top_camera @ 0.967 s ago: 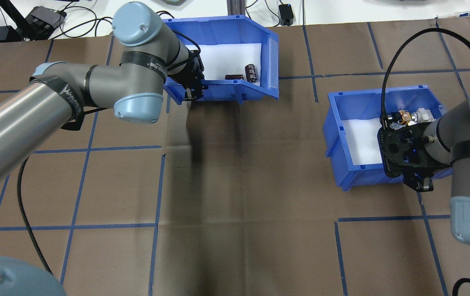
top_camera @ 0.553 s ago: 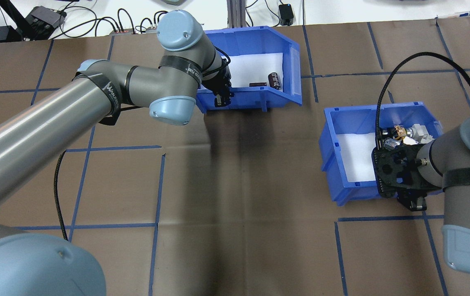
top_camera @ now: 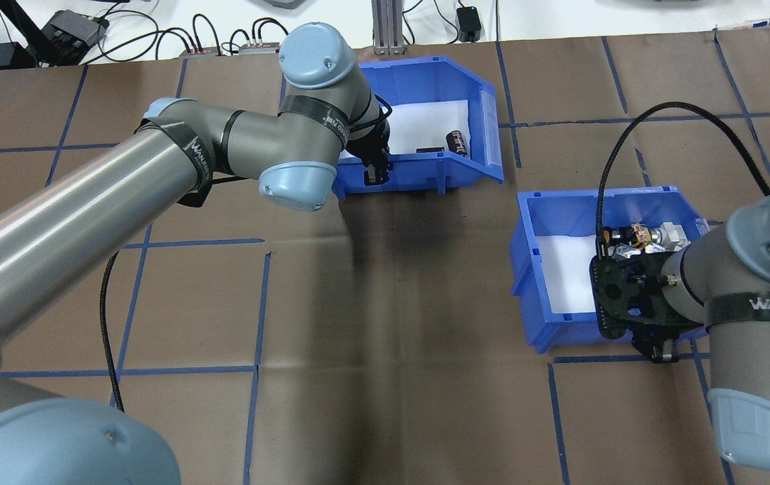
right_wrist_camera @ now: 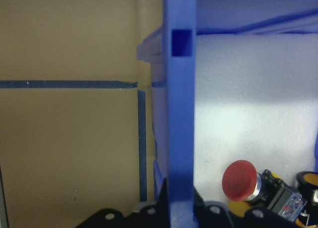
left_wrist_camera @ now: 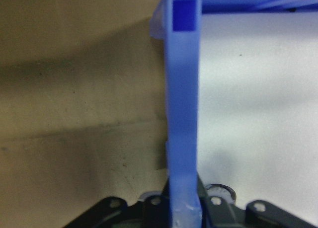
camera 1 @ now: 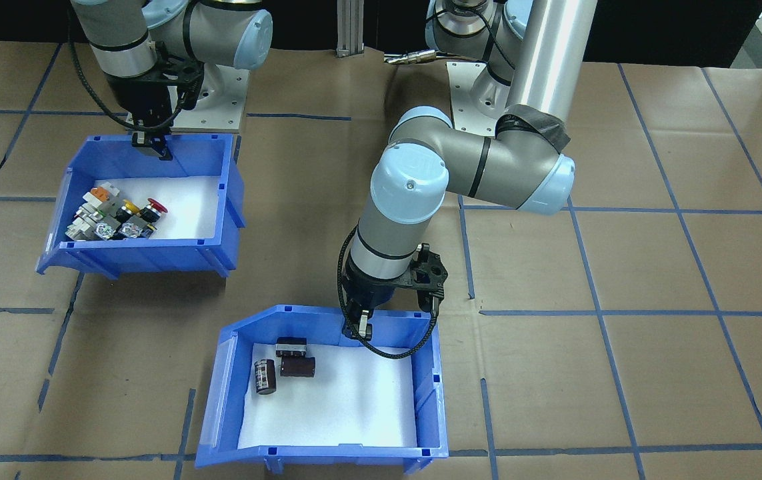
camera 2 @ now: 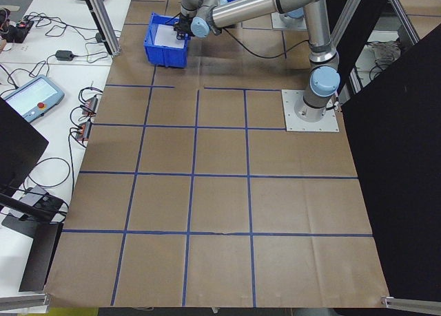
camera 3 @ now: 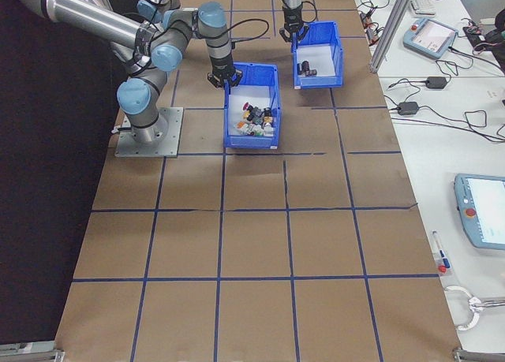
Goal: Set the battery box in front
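The battery box (camera 1: 429,380) is a blue bin with a white liner holding dark cylinders (camera 1: 265,377) and a dark block (camera 1: 291,347). In the overhead view the battery box (top_camera: 425,174) sits at the far centre of the table. My left gripper (camera 1: 361,327) (top_camera: 372,175) is shut on its wall nearest the robot, and that wall (left_wrist_camera: 183,114) runs down the middle of the left wrist view. My right gripper (camera 1: 154,143) (top_camera: 657,350) is shut on the wall of the other blue bin (top_camera: 526,269), which holds colourful push-button switches (camera 1: 114,217). A red button (right_wrist_camera: 239,181) shows in the right wrist view.
Brown paper with blue tape lines (top_camera: 263,303) covers the table. Cables and black boxes (top_camera: 68,30) lie beyond the far edge, beside a metal post (top_camera: 385,23). The arms' base plates (camera 1: 221,100) are on the robot's side. Teach pendants (camera 3: 430,35) rest on the side bench.
My left arm has carried the battery box rightward in the overhead view and slightly toward the robot. My right arm has drawn the switch bin nearer the robot and a little left.
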You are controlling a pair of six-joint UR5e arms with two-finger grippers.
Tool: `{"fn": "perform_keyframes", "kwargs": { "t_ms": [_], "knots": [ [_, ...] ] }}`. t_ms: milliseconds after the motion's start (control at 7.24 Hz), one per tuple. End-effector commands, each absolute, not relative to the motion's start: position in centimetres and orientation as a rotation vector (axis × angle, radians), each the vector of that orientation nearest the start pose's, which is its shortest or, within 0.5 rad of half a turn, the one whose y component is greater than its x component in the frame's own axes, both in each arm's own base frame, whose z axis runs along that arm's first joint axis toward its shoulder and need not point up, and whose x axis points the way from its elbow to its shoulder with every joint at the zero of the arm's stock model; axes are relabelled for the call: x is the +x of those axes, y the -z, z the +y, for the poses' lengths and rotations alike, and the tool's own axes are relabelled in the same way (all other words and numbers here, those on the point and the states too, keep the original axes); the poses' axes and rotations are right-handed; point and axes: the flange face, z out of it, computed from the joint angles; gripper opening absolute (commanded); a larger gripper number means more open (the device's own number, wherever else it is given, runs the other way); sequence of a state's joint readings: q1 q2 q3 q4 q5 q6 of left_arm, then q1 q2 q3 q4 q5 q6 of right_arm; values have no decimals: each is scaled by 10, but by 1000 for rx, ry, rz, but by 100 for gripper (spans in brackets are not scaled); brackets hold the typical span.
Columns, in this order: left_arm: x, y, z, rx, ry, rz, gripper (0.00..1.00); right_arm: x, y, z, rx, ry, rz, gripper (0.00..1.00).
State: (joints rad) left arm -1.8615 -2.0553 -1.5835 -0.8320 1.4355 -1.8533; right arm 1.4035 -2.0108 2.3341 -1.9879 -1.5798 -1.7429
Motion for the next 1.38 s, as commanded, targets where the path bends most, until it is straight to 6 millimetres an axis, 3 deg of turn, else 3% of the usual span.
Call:
{"fn": "perform_keyframes", "kwargs": {
  "t_ms": [0,138,276,415,691,967,1244],
  "knots": [
    [-330,-275,-595,-2424,-13,2399,0,106,-323,-305,-2283,59,2246,0],
    [-330,-275,-595,-2421,-12,2399,5,115,-314,-298,-2282,53,2237,0],
    [-325,-270,-595,-2378,50,2374,80,130,-313,-292,-2275,58,2244,0],
    [-316,-268,-599,-2344,179,2325,100,141,-313,-287,-2267,58,2254,0],
    [-312,-288,-599,-2344,188,2305,100,156,-314,-279,-2254,63,2266,0],
    [-306,-351,-598,-2238,121,2311,100,179,-315,-269,-2261,108,2277,0],
    [-298,-395,-591,-2174,93,2328,100,185,-315,-265,-2273,107,2272,0]
  ]
}}
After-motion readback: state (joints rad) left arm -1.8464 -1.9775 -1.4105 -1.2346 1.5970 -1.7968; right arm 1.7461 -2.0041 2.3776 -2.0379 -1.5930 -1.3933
